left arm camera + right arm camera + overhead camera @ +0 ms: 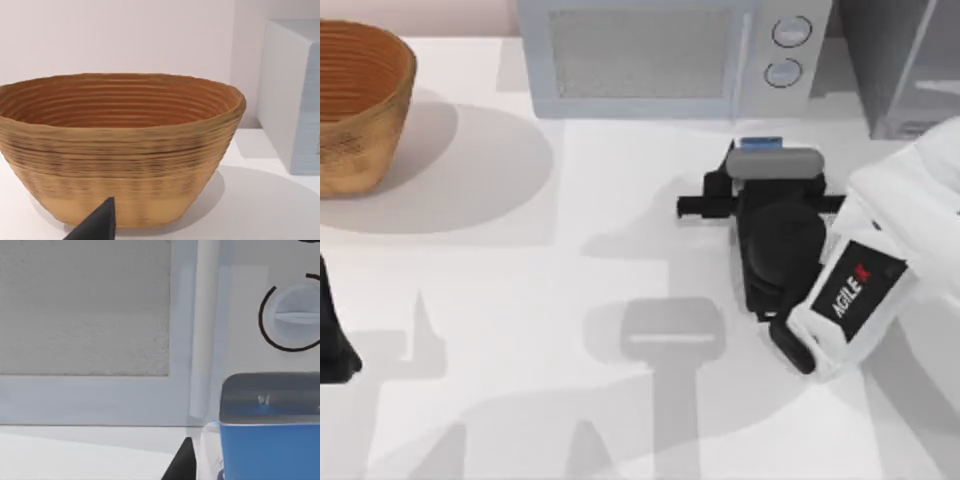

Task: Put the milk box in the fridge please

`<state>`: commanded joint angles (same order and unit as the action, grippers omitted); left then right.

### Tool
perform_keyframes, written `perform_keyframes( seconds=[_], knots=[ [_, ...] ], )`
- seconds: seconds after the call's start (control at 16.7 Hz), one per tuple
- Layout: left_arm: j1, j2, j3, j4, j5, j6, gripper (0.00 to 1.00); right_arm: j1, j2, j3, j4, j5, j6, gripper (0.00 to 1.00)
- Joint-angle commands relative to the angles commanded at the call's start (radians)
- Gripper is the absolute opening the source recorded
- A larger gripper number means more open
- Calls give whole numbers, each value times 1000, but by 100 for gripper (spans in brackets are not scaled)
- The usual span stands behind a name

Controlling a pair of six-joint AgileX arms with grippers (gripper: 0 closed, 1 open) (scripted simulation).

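Our right gripper [757, 175] hangs over the milk box [761, 144], just in front of the microwave [670, 55], below its dials. We cannot tell how far its claw is open. "AGILE" reads on that arm. Our left arm [332, 335] sits parked well left of the microwave.

The right arm [880, 260] of the AgileX pair wears a glossy white shell, its forearm bearing a black panel lettered "AGILE" in white with a red X. A rounded black wrist housing leads to a flat grey camera block and a slim black crossbar at the right gripper [760, 165]. At the table's left edge, the left arm [332, 340] shows as matte black, with one dark pointed fingertip [97, 225].
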<state>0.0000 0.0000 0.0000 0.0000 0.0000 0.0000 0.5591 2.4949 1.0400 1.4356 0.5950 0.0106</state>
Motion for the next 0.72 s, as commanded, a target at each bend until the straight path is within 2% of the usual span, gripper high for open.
perform_keyframes(
  seconds=[0.48, 0.72],
  knots=[
    [0, 0, 0, 0, 0, 0, 100, 1, -390, -26, -336, -2, 7, 0],
    [0, 0, 0, 0, 0, 0, 100, 3, -450, -39, -401, -2, 7, 0]
  ],
)
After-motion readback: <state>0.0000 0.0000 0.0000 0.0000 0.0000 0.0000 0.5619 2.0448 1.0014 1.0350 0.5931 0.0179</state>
